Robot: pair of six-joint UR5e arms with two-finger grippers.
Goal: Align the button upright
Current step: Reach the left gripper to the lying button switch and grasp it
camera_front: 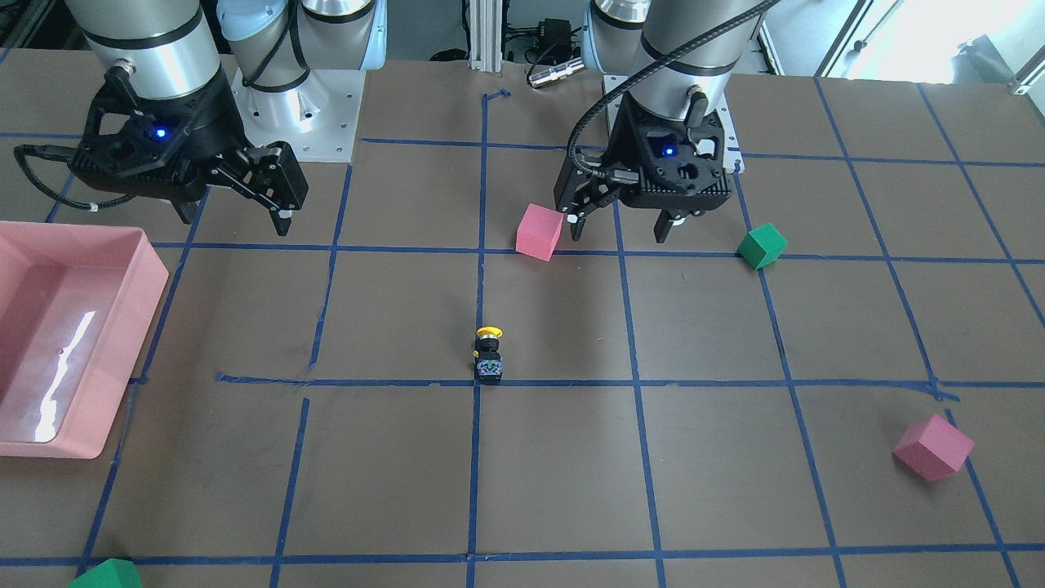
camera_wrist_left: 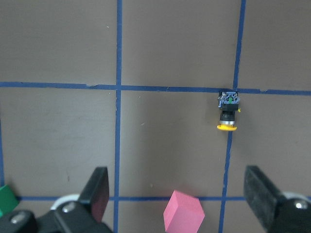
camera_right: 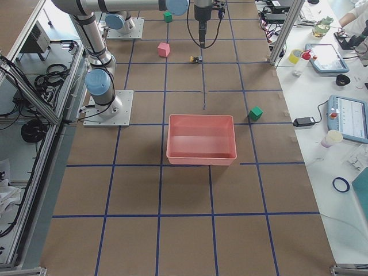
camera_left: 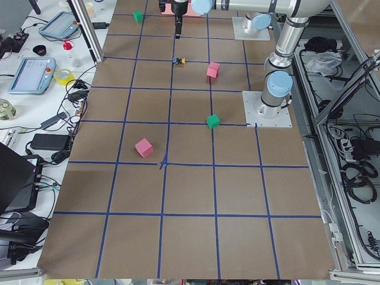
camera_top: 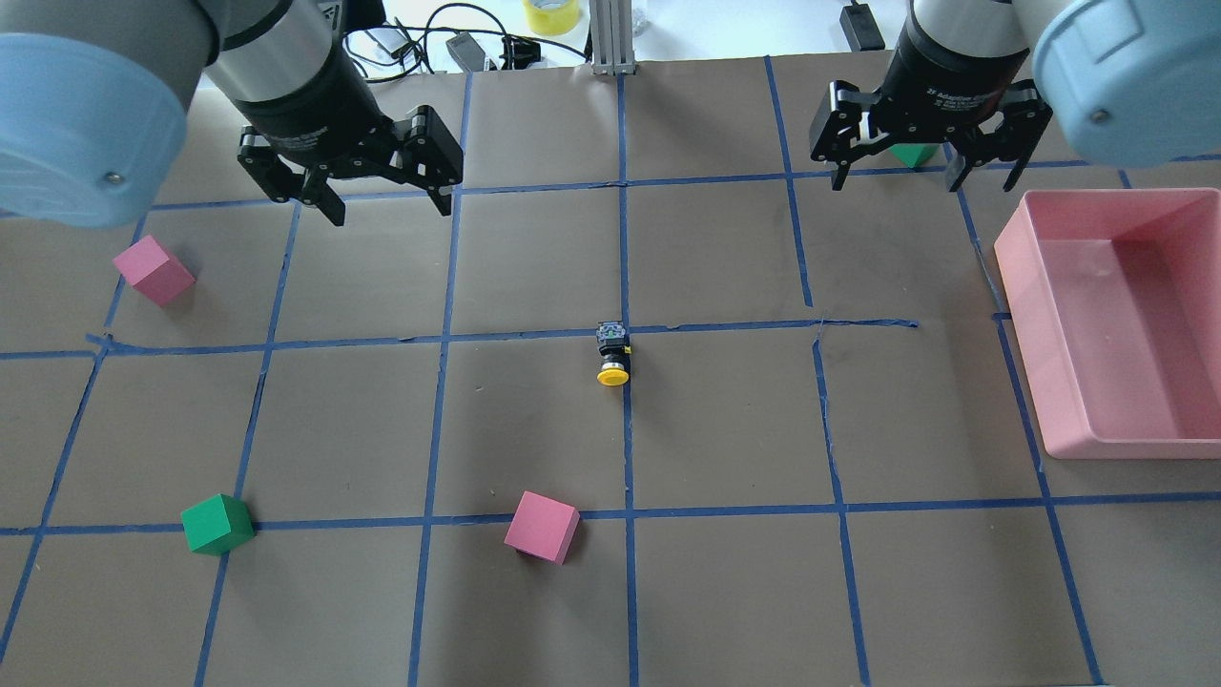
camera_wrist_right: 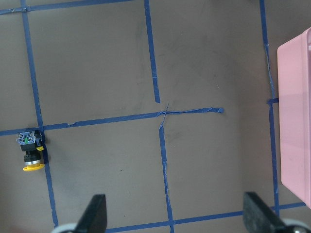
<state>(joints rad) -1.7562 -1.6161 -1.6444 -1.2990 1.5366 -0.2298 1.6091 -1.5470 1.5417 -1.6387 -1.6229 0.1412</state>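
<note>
The button (camera_top: 612,353) lies on its side near the table's middle, where two blue tape lines cross. Its yellow cap points toward the robot and its base block lies at the tape line. It also shows in the front view (camera_front: 488,355), the left wrist view (camera_wrist_left: 228,111) and the right wrist view (camera_wrist_right: 30,151). My left gripper (camera_top: 391,208) is open and empty, hovering far from the button, near a pink cube (camera_front: 539,231). My right gripper (camera_top: 897,181) is open and empty, hovering beyond the pink bin's corner.
A pink bin (camera_top: 1025,334) stands on the robot's right side. Pink cubes (camera_top: 154,270) (camera_top: 542,527) and green cubes (camera_top: 217,524) (camera_top: 914,153) lie scattered on the brown table with its blue tape grid.
</note>
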